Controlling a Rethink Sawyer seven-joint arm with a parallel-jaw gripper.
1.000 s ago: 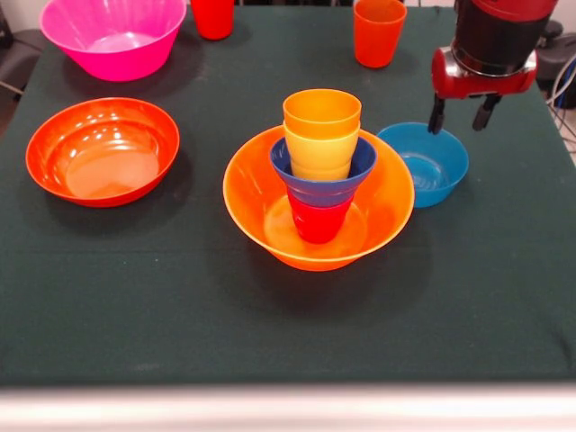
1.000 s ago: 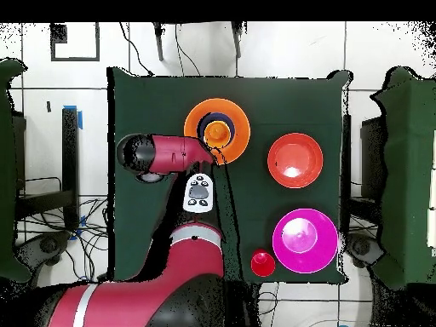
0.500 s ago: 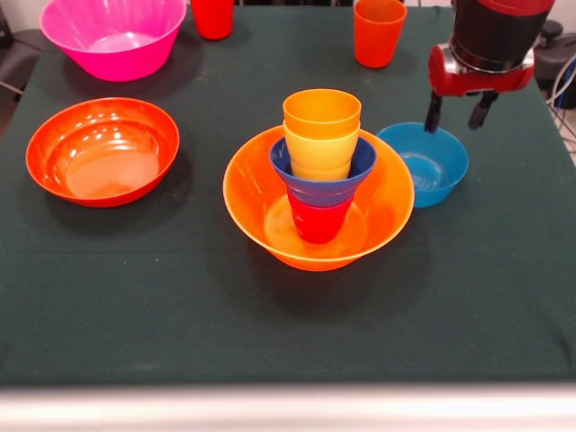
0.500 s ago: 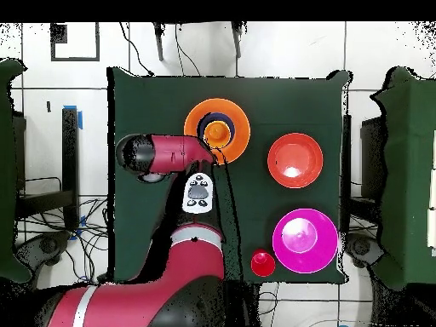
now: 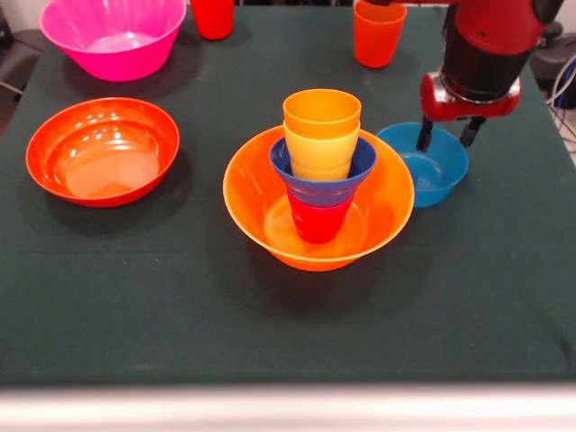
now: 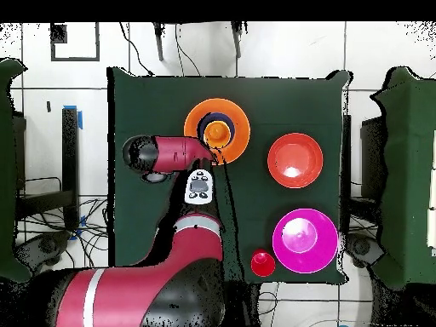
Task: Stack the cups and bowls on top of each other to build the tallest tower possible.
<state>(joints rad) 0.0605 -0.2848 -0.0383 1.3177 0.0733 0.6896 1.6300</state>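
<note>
Front view: the claw, fingers apart and empty, has dropped lower over the light blue bowl; the tower stands beside it. Five bowls and five cups show. Overhead view: the arm hides the claw and blue bowl.

5 bowls: big yellow-orange bowl, pink bowl, shallow orange-red bowl, light blue bowl, small dark blue bowl. 5 cups: red-pink cup, yellow cup, orange-yellow cup, orange cup, red cup. 1 tower: 2 bowls plus 3 cups. Loose: 3 bowls, 2 cups. 1 arm, 1 claw. 1 worktop.
</note>
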